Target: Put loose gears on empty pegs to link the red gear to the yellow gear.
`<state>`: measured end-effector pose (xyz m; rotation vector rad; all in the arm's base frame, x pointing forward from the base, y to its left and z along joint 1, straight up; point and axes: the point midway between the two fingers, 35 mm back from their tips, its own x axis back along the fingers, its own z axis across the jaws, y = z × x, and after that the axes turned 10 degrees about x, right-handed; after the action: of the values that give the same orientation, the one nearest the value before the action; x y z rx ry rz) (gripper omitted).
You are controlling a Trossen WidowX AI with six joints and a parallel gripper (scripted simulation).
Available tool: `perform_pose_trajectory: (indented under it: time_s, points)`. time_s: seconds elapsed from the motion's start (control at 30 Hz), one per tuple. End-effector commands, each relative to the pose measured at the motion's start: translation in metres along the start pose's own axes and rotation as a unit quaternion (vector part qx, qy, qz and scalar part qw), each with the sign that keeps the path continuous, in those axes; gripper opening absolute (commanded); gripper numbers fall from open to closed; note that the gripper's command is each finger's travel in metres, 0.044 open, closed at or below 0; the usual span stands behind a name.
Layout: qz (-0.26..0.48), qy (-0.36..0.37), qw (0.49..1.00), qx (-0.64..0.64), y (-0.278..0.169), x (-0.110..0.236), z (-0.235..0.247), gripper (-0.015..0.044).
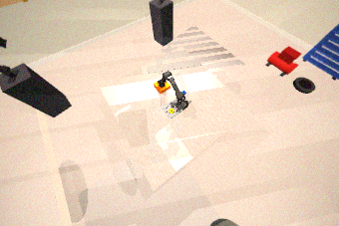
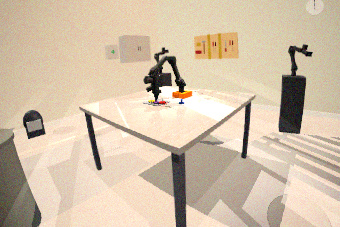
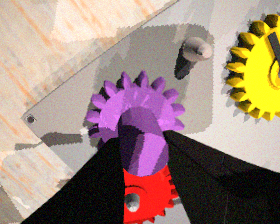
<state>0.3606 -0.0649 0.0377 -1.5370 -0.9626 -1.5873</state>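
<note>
Fingers around purple gear's stem (image 3: 145, 145).

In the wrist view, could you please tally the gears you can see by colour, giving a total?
Purple: 1, the gear in the gripper
Red: 1, the red gear
Yellow: 1, the yellow gear
Total: 3

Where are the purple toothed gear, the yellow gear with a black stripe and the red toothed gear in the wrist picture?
Purple toothed gear (image 3: 111, 116): wrist view, on its toothed disc.
Yellow gear with a black stripe (image 3: 257, 70): wrist view, on its flat face.
Red toothed gear (image 3: 155, 192): wrist view, on its face.
</note>
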Motion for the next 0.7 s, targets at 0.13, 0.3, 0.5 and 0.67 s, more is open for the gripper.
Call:
perform_pose_trajectory:
  time_s: [0.13,0.3,0.5,0.67]
  points:
    - [-0.001,0.0,0.998,0.068,0.0001,-0.002,0.0006,0.0]
    - [-0.001,-0.001,0.992,0.126,-0.0007,-0.003,0.0003,0.0]
    - [-0.001,-0.001,0.985,0.171,-0.0003,-0.0045,-0.0007,0.0]
    - [-0.001,-0.001,0.987,0.162,0.0005,-0.0056,-0.0004,0.0]
